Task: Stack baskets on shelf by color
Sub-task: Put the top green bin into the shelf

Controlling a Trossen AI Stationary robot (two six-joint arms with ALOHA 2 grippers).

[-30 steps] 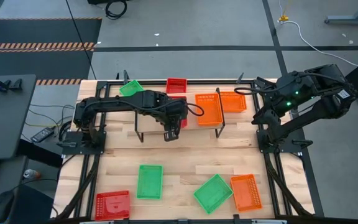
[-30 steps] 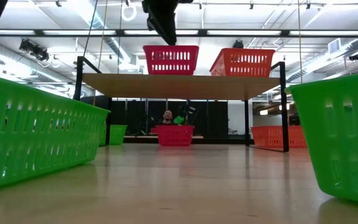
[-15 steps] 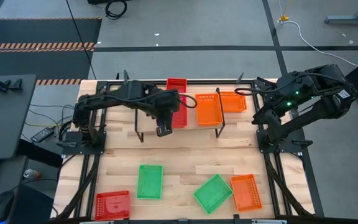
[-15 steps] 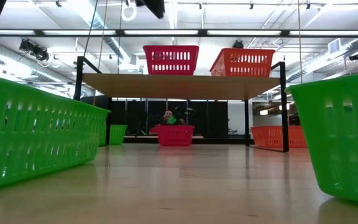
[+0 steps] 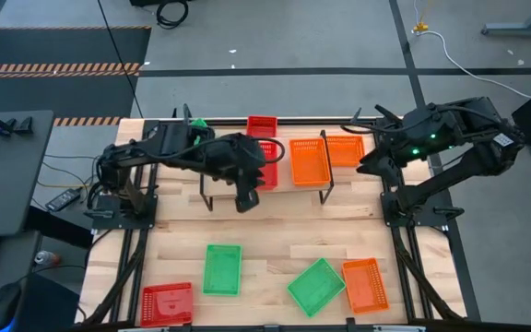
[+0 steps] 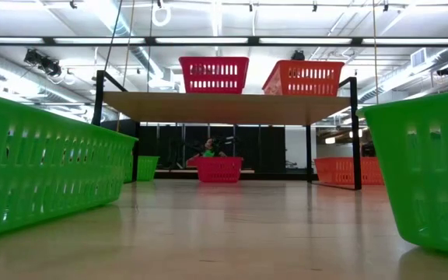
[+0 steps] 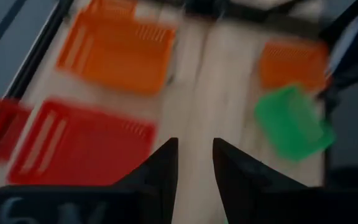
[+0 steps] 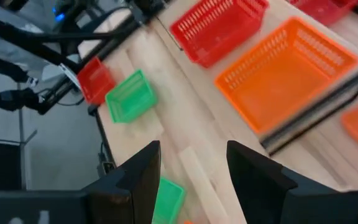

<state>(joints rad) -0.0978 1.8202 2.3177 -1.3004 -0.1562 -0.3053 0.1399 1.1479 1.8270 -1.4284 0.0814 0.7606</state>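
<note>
A red basket (image 6: 214,75) and an orange basket (image 6: 303,78) stand side by side on the shelf (image 6: 228,107). In the high view my left arm partly covers the red basket (image 5: 267,171), and the orange basket (image 5: 309,161) is to its right. My left gripper (image 5: 245,201) is open and empty above the shelf's near edge; its fingers (image 7: 166,165) show with a gap between them. My right gripper (image 5: 362,164) is open and empty off the shelf's right end, and it also shows in the right wrist view (image 8: 191,168).
On the tabletop behind the shelf rest a red basket (image 5: 262,126), an orange basket (image 5: 346,150) and a green basket (image 5: 194,124). Toward the near edge lie a green basket (image 5: 222,269), a red one (image 5: 166,302), a second green one (image 5: 316,286) and an orange one (image 5: 365,283).
My left gripper has risen from above the red basket on the shelf and left the top of the low view; the basket stays on the shelf. My right arm has swung a little toward the table's left, nearer the shelf's right end.
</note>
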